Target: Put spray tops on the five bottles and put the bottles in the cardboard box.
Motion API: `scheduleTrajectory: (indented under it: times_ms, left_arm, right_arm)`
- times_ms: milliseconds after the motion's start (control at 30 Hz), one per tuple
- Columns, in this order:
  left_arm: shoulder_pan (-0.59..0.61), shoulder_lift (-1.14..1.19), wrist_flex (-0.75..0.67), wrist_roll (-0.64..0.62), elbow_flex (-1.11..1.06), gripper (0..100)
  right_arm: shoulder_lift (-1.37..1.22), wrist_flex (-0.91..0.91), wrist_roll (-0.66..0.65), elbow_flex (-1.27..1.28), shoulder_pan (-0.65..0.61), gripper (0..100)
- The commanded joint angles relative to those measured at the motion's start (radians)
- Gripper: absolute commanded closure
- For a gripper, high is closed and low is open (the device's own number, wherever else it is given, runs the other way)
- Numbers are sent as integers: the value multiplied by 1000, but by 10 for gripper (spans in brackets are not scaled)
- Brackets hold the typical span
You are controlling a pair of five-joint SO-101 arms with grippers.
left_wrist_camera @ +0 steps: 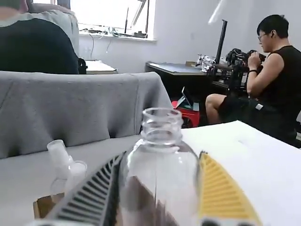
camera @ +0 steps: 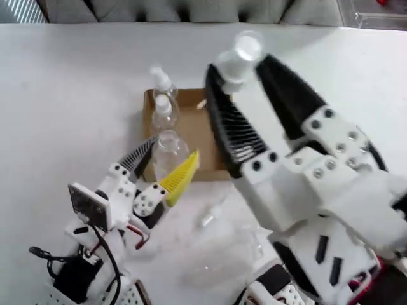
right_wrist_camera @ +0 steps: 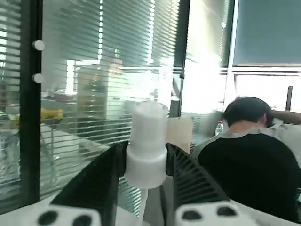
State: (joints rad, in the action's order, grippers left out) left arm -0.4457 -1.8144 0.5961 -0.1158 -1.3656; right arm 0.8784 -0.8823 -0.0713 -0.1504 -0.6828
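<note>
Left end effector clamping an uncapped bottle at the cardboard box edge, right end effector pinching a spray top — hovering high above the table

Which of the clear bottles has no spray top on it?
The bottle held in the left gripper: its neck is open and bare. The two bottles beyond it each wear a white spray top.

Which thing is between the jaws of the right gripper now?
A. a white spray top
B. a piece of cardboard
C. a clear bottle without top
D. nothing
A: the right gripper is shut on a white spray top; the topless bottle is in the left gripper.
</note>
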Motion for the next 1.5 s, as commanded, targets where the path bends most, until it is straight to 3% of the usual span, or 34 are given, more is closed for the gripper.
scheduleTrajectory:
  times_ms: [0, 833, 1467]
  left_arm:
    - [-10, -13, -2, -8, -14, 980]
    - [-4, -13, -2, -3, -37, 980]
    - [-4, -13, -2, -6, -32, 980]
  right_arm:
    - [-41, -31, 11, -35, -68, 983]
    - [-74, -35, 60, 107, -85, 983]
    - [47, -42, 51, 442, -79, 980]
